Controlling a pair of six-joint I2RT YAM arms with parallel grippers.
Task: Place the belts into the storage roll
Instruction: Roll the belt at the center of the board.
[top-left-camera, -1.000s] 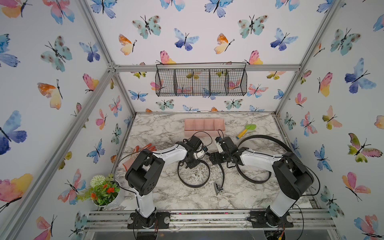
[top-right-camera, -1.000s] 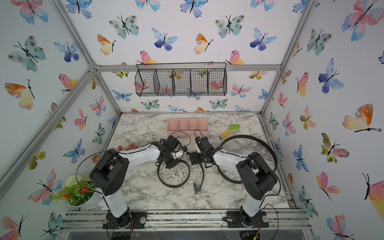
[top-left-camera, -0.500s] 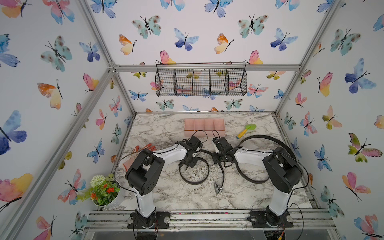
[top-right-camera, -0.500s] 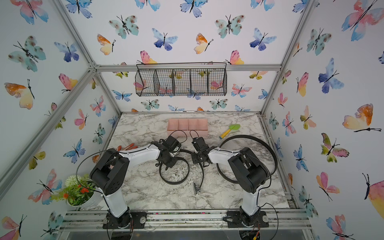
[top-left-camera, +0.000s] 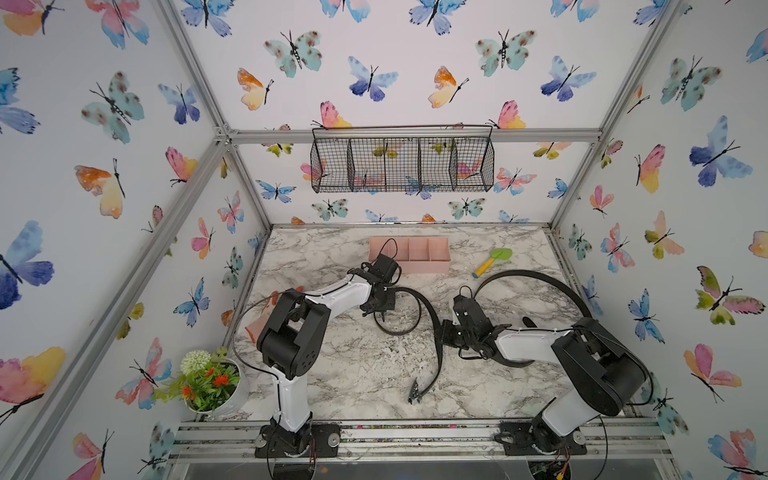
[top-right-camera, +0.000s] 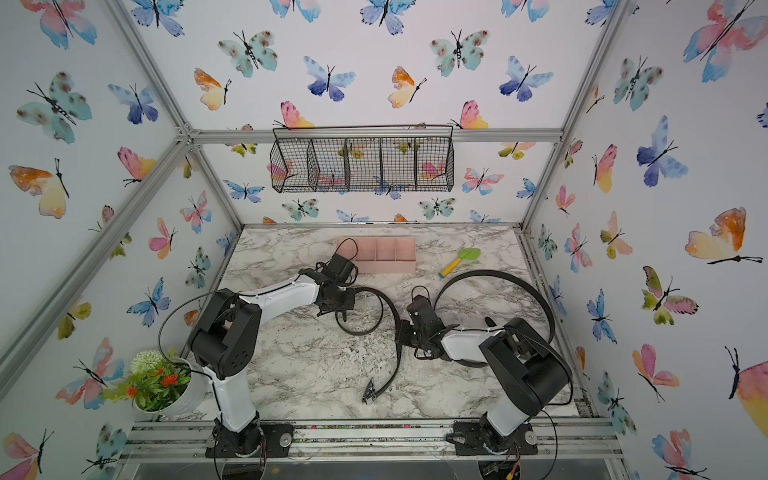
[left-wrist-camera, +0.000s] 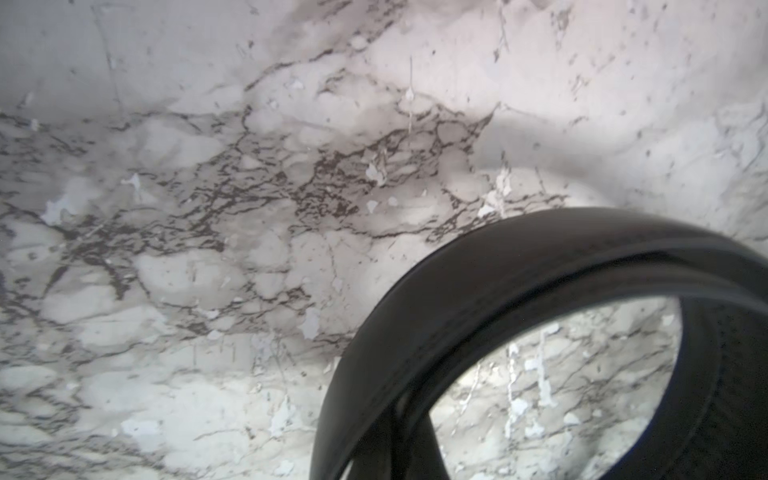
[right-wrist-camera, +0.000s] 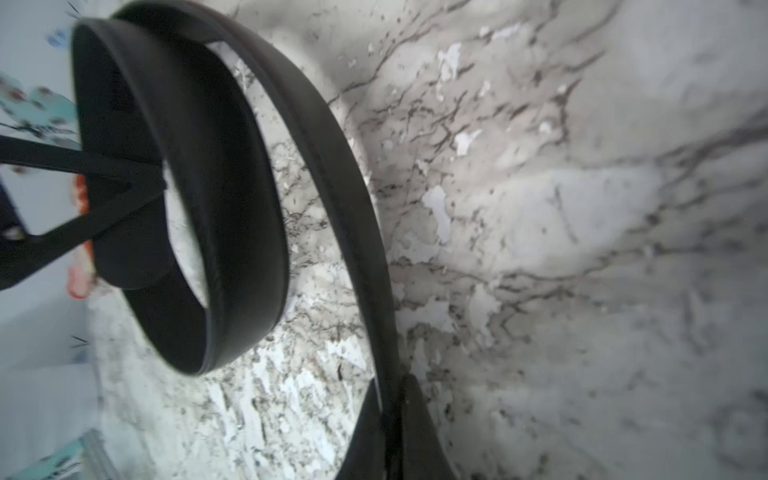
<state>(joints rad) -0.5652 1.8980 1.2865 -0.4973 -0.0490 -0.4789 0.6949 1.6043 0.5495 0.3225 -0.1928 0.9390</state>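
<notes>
Since a second ago the right end effector (top-left-camera: 445, 334) has drawn back toward the near edge of the desk (top-left-camera: 332, 374). It has also gone from wide open to clamped on the strap of the half-coiled belt (top-left-camera: 434, 332).

In both top views the left end effector (top-left-camera: 379, 309) sits at that belt's loop in the middle of the desk. Its jaws are fully closed, apparently on the loop's inner end. The strap runs on past the right end effector to its buckle, close to the near edge. I judge that the left arm anchors the core while the right takes the free length to wind it round, since only a tight roll would fit a square compartment. The second belt (top-left-camera: 536, 277) lies untouched in a wide arc by the right edge. The storage roll (top-left-camera: 428, 267) stands by the far edge, and none of its four compartments holds a belt.

By count there are two belts, one storage roll, one wire basket (top-left-camera: 403, 166), one toy spade (top-left-camera: 490, 262) and one potted plant (top-left-camera: 212, 382).

The left wrist view shows marble and the half-coiled belt (left-wrist-camera: 540, 257) standing on edge, but its own fingers are unclear.

The right wrist view shows the right end effector (right-wrist-camera: 392, 401) pinching the strap. Beyond it, the left end effector (right-wrist-camera: 153, 176) meets the loop.
</notes>
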